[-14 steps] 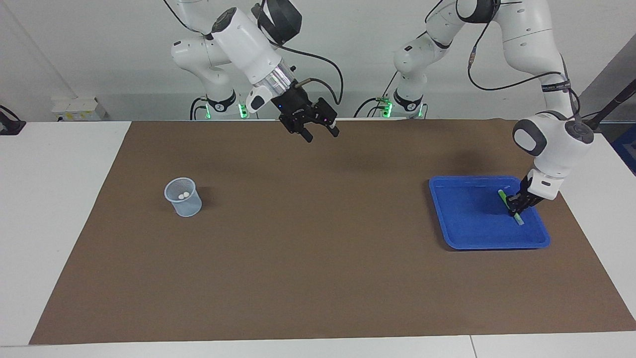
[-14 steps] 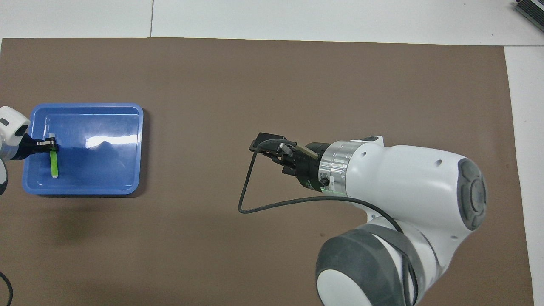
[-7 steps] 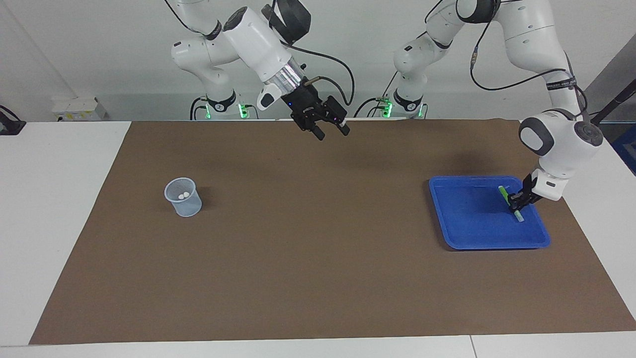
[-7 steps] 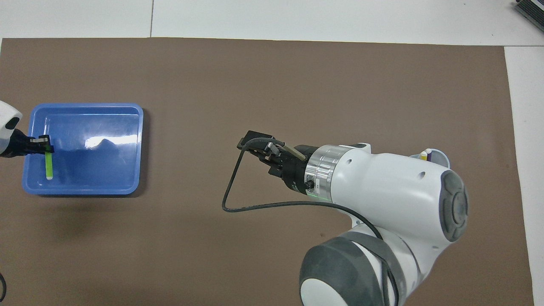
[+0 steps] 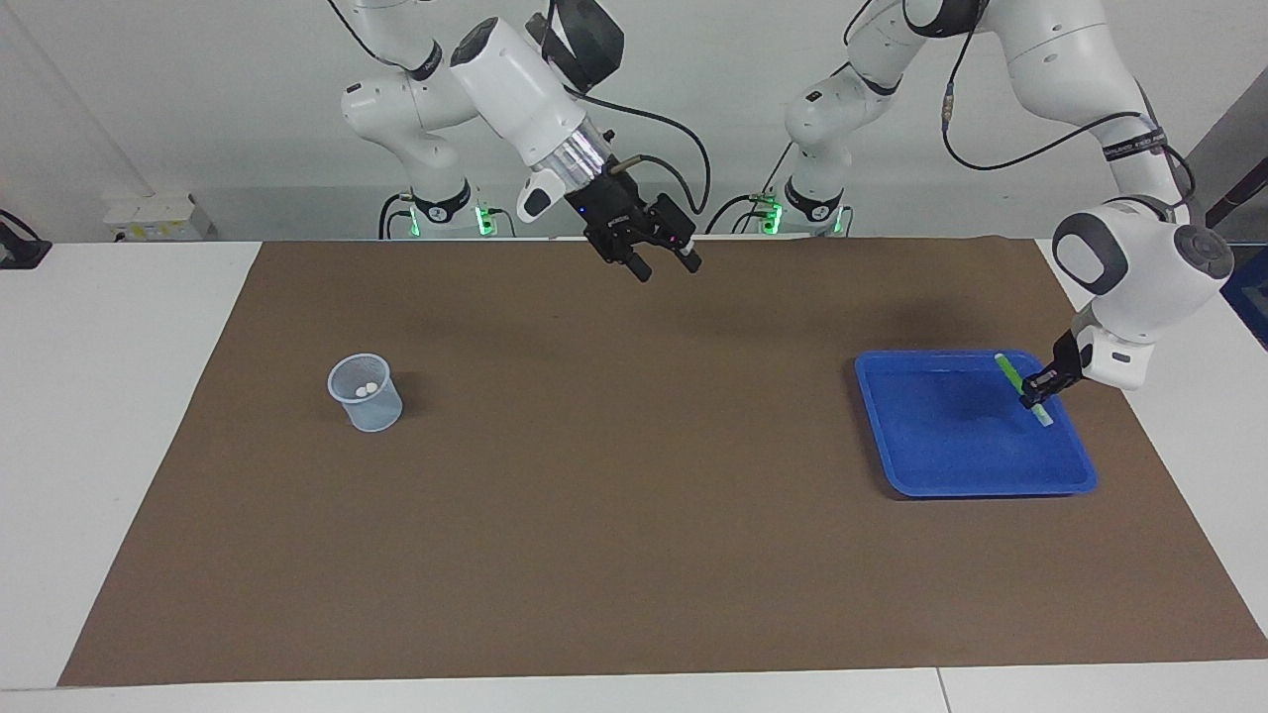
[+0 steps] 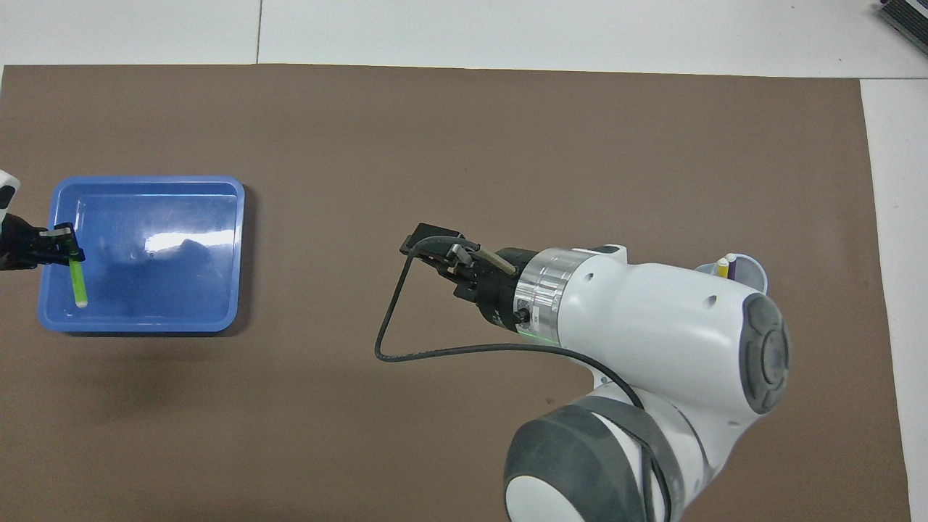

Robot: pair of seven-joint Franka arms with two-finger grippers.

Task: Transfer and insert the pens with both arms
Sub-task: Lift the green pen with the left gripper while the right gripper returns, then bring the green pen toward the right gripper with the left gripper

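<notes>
Holding the green pen in its closed fingers, the left gripper is over the edge of the blue tray at the left arm's end of the worktop. The pen looks lifted off the tray floor and tilted. The best way now is probably to lift it straight up until its low tip is above the tray wall, then carry it slowly toward the middle so it does not slip or turn. The right gripper waits up high over the middle of the brown mat, fingers wide, holding nothing. Between the tray and the mesh cup the mat is bare. The cup already holds the yellow pen and purple pen.
</notes>
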